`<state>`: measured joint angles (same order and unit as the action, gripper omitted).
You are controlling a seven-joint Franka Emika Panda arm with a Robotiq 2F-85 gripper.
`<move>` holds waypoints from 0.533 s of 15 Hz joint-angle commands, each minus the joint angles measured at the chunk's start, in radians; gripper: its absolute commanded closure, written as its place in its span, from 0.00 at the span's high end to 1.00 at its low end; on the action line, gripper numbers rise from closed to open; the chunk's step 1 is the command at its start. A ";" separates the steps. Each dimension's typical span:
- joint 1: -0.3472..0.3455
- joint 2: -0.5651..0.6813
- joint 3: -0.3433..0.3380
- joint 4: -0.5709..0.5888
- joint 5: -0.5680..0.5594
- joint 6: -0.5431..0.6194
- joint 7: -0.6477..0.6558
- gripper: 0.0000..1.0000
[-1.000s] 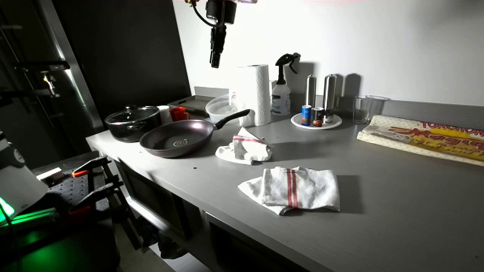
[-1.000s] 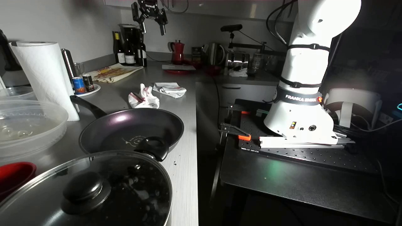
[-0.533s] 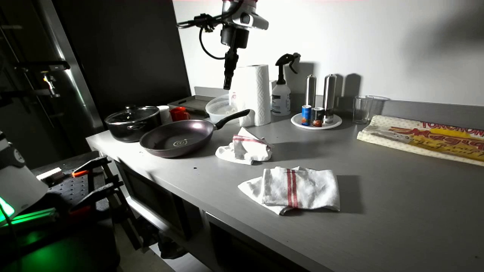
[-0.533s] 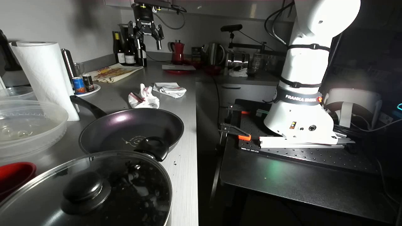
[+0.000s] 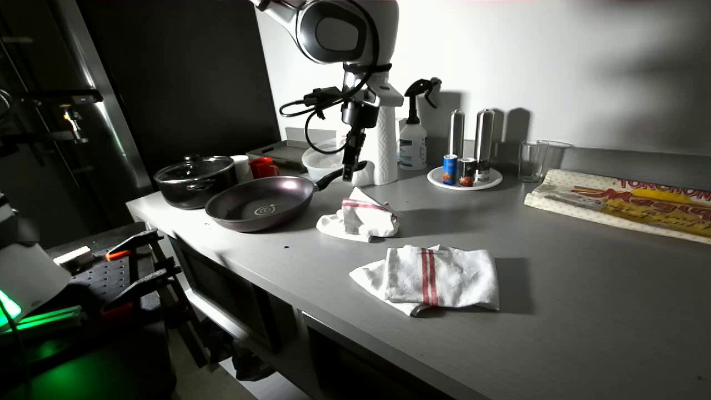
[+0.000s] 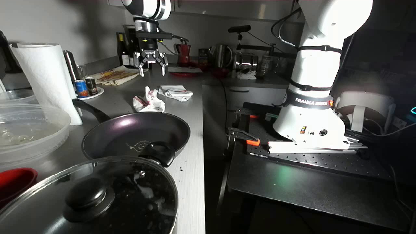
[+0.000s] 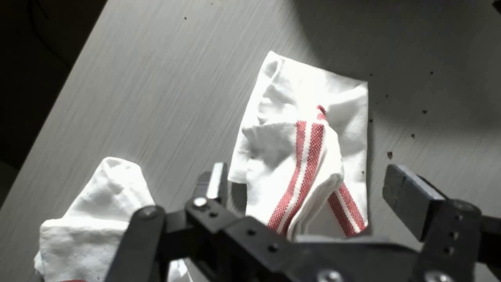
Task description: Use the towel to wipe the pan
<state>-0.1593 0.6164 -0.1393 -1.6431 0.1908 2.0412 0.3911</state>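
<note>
Well, we see a grey desk (image 5: 566, 328), and on it the wide dark pan (image 5: 261, 205) just beside the lidded black pot (image 5: 194, 184). A flatter striped cloth (image 5: 455, 278) lies folded well apart from the pan. Between the two we find the towel (image 7: 289, 152), a crumpled white bundle, resting on the desk below the claw (image 6: 152, 74). In the wrist view it shows between the jaws, which stand spread wide, gripping nothing; both exterior views show us a gap above the towel. Beside it lie tiny dark specks (image 7: 390, 155).
</note>
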 commanded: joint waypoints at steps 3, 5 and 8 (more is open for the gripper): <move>0.019 0.093 -0.005 0.102 0.034 0.019 0.099 1.00; 0.026 0.124 -0.007 0.139 0.034 0.021 0.137 1.00; 0.032 0.165 -0.009 0.184 0.033 0.020 0.182 1.00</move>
<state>-0.1426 0.7232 -0.1377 -1.5334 0.2018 2.0612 0.5270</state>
